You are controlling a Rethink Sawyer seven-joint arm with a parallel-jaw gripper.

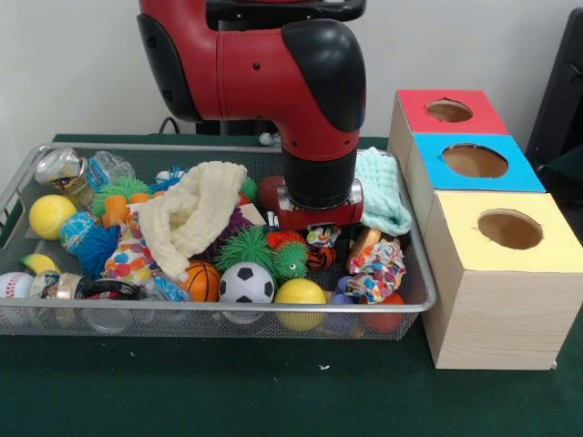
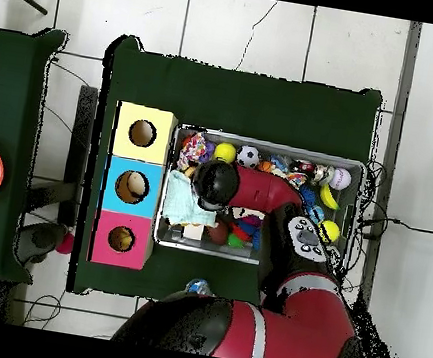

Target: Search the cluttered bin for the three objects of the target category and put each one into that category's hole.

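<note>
The silver wire mesh bin (image 1: pixel 228 309) is full of toys: a cream knitted cloth (image 1: pixel 191 214), a mint cloth (image 1: pixel 381 191), a soccer ball (image 1: pixel 246 283), a small basketball (image 1: pixel 202 280), a yellow ball (image 1: pixel 300 293) and green spiky balls (image 1: pixel 246 246). The red and black arm reaches down into the bin's middle right. Its wrist (image 1: pixel 319 211) sits low over the toys beside the mint cloth. The gripper below it is hidden among the clutter. In the overhead view the wrist (image 2: pixel 217 184) is at the bin's (image 2: pixel 267 142) left end, near the boxes.
Three wooden boxes stand next to the bin, each with a round hole: red top (image 1: pixel 448 111), blue top (image 1: pixel 474 161), yellow top (image 1: pixel 508 229). A baseball (image 1: pixel 14 285), another yellow ball (image 1: pixel 50 216) and plastic jars (image 1: pixel 62 171) lie at the bin's left end.
</note>
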